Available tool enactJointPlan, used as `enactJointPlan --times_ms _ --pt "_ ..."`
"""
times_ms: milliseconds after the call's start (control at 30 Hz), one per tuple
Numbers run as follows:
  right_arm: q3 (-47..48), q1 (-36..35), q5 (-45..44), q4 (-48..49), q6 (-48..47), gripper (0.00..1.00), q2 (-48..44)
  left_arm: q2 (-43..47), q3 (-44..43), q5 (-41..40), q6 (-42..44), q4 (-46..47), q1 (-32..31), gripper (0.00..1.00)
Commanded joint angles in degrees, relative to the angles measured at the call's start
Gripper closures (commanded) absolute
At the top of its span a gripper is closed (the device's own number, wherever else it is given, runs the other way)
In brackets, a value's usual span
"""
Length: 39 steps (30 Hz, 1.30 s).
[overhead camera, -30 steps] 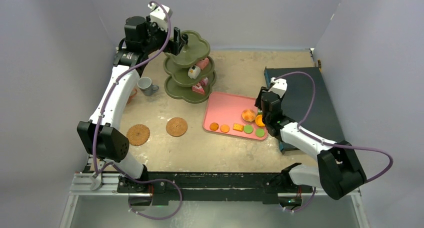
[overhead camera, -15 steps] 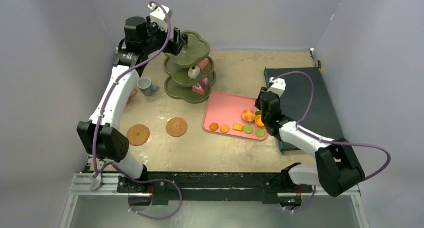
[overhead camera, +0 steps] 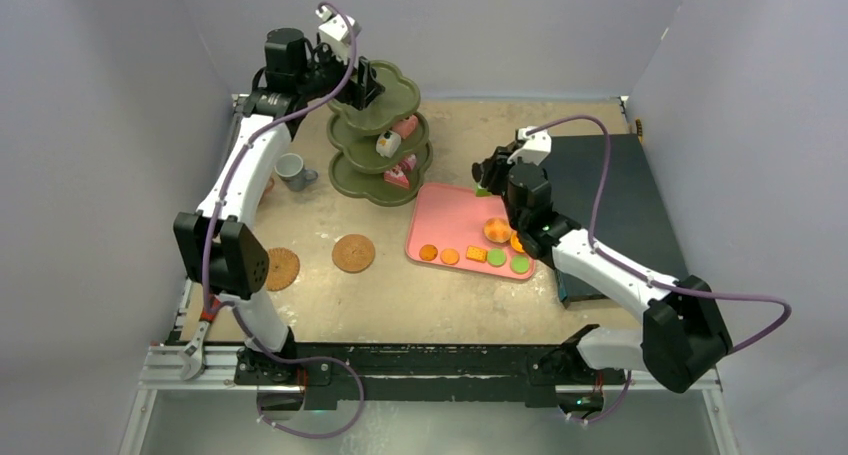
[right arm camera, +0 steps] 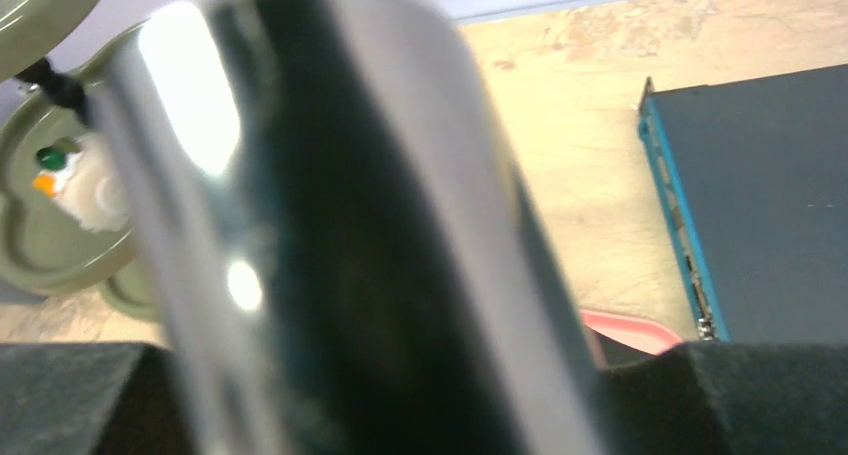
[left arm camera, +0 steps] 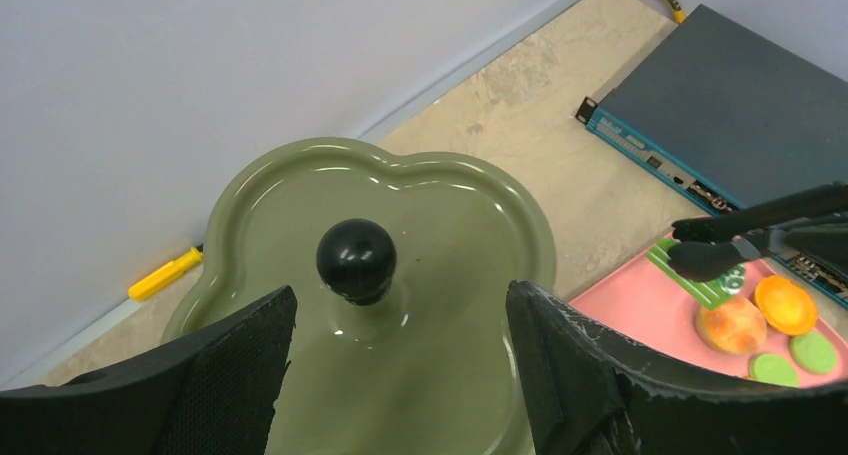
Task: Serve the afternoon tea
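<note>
My left gripper (overhead camera: 363, 79) hangs over the top tier of the stand (overhead camera: 398, 97) by the worktop's far edge. Pink and white pastries (overhead camera: 405, 127) sit on its two lower tiers. A grey cup (overhead camera: 292, 171) stands just left of it. Two brown coasters (overhead camera: 353, 253) lie toward the near edge, one partly under my left arm. My right gripper (overhead camera: 492, 167) hovers over the pink tray's (overhead camera: 452, 215) far edge, holding black tongs (overhead camera: 482, 180) with a green piece (overhead camera: 481, 189) at their tip. Orange and green pastries (overhead camera: 476, 254) line the tray's near edge.

On my desk (overhead camera: 470, 135) I see the olive stand (overhead camera: 360, 180) at eleven o'clock, the grey-blue cup (overhead camera: 292, 171) just beside it, two brown coasters (overhead camera: 353, 253) at eight, the pink tray (overhead camera: 450, 220) near the centre, and a dark box (overhead camera: 600, 195) at three.
</note>
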<state>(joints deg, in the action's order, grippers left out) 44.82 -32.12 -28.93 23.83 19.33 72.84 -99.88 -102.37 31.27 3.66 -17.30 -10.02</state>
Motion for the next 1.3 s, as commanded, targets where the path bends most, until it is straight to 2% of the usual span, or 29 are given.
enactJointPlan --times_ms 0,267,367,433,500,667,833,933,1267 --pt "3.00 -1.86 2.49 1.91 -0.27 0.73 -1.51 -4.32 -4.99 4.41 2.12 1.28 1.92 0.25" --pt "4.50 -4.34 4.44 1.47 0.45 0.73 -0.58 -10.61 -9.91 15.32 0.65 1.77 3.05 0.39" --pt "4.25 -4.44 4.83 1.56 0.83 0.73 -0.59 -11.88 -10.18 14.90 -0.05 2.98 3.08 0.52" --pt "4.15 -4.53 5.08 1.56 0.94 0.73 -0.64 -11.92 -9.74 13.36 0.35 3.94 3.08 0.65" --pt "4.14 -4.53 5.32 1.73 0.91 0.73 -0.60 -11.70 -9.05 11.90 0.51 5.16 3.07 0.72" --pt "5.23 -4.53 5.78 1.98 0.84 0.73 0.26 -9.39 -5.84 4.45 -1.54 10.30 2.75 0.88" --pt "6.23 -4.53 6.20 2.51 0.72 0.73 1.19 -2.31 3.72 -6.02 -3.23 19.30 0.30 0.91" --pt "6.57 -4.53 6.50 2.99 0.81 0.73 1.67 -0.60 5.20 -14.34 -5.72 18.09 -1.78 0.98" --pt "6.74 -4.54 5.38 3.61 0.73 0.73 2.46 0.13 5.52 -34.96 -16.30 15.30 -5.38 0.99"
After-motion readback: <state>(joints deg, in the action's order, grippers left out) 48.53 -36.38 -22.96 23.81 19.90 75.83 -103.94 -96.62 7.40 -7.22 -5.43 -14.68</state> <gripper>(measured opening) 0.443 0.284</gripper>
